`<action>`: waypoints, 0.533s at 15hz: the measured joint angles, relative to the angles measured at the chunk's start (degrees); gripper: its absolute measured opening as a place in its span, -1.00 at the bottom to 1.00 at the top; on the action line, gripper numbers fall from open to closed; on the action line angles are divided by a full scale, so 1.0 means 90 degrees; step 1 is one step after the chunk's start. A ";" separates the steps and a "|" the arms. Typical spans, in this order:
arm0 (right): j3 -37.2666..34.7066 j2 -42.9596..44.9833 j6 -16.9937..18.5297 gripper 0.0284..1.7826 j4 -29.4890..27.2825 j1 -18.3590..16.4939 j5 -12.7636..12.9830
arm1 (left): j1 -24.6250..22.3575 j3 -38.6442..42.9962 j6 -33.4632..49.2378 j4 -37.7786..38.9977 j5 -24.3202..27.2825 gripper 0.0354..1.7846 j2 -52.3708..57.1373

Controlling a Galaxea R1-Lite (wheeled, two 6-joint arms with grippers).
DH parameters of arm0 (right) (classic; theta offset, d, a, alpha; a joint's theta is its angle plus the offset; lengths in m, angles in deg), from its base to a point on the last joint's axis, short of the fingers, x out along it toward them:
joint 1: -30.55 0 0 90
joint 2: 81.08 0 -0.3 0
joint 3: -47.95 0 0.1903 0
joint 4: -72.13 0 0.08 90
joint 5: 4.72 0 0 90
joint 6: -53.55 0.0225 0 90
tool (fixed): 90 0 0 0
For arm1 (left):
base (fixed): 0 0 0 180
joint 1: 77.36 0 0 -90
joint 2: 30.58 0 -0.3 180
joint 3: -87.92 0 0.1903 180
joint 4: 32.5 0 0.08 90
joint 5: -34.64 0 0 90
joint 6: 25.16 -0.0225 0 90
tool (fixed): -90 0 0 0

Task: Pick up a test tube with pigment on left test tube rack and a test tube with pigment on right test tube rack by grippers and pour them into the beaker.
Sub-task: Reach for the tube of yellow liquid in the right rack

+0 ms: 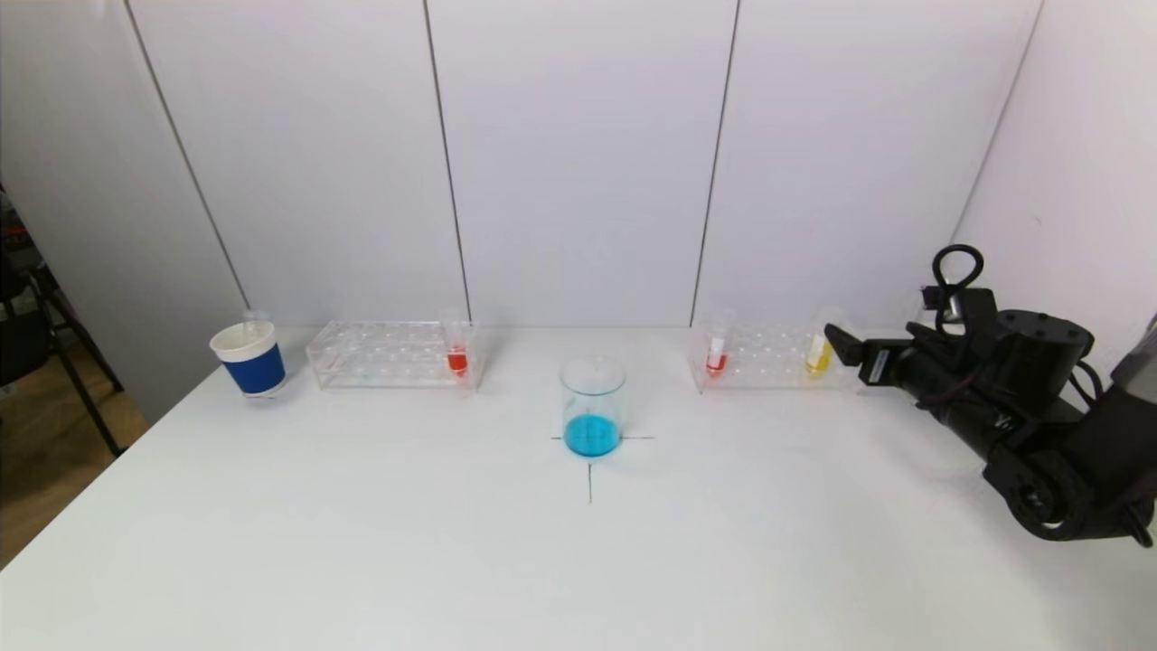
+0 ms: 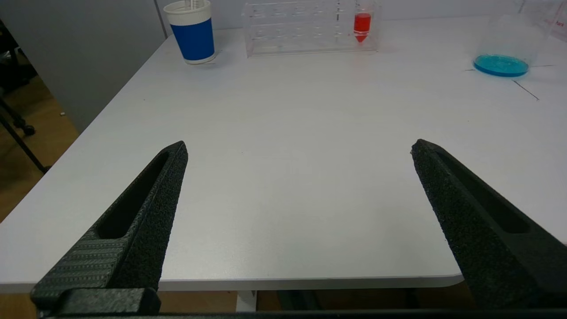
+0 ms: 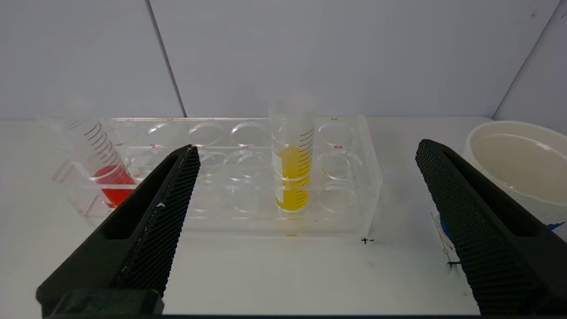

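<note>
The left test tube rack [image 1: 380, 354] holds one tube of red pigment [image 1: 457, 354] at its right end. On the right test tube rack [image 1: 768, 359] a red tube [image 1: 716, 355] stands at the left end and a yellow tube [image 1: 819, 353] at the right end. The beaker [image 1: 593, 407] stands mid-table with blue liquid in it. My right gripper [image 1: 841, 344] hovers open just short of the right rack, facing the yellow tube [image 3: 292, 175], apart from it. My left gripper [image 2: 299, 143] is open and empty over the table's near left edge, far from the red tube [image 2: 362, 24].
A blue and white paper cup [image 1: 250, 359] stands left of the left rack. Another white cup [image 3: 518, 164] sits close beside the right rack, by my right gripper's outer finger. Black cross marks lie under the beaker. Wall panels rise right behind the racks.
</note>
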 joint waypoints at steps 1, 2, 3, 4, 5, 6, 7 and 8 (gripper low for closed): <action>0.0043 -0.0066 0.0000 0.99 0.0001 0.0000 0.0005 | 0.0000 0.0000 0.0000 0.0000 0.0000 0.98 0.0000; 0.0065 -0.0119 0.0000 0.99 0.0001 -0.0007 0.0008 | 0.0000 0.0000 0.0003 0.0000 0.0000 0.98 0.0000; 0.0095 -0.0180 0.0000 0.99 0.0007 -0.0009 0.0008 | 0.0000 0.0000 0.0000 0.0003 0.0003 0.98 0.0000; 0.0129 -0.0236 0.0000 0.99 0.0012 -0.0015 0.0012 | 0.0000 0.0000 0.0003 0.0003 0.0000 0.98 0.0000; 0.0167 -0.0294 0.0000 0.99 0.0023 -0.0019 0.0012 | 0.0000 0.0000 0.0003 0.0003 0.0000 0.98 0.0000; 0.0211 -0.0358 -0.0003 0.99 0.0047 -0.0019 0.0020 | 0.0000 0.0000 0.0003 0.0003 0.0000 0.98 0.0000; 0.0259 -0.0421 0.0000 0.99 0.0053 -0.0022 0.0027 | 0.0003 0.0000 0.0003 0.0000 0.0000 0.98 0.0000; 0.0316 -0.0486 0.0000 0.99 0.0058 -0.0022 0.0030 | 0.0003 0.0000 0.0003 0.0003 0.0003 0.98 0.0000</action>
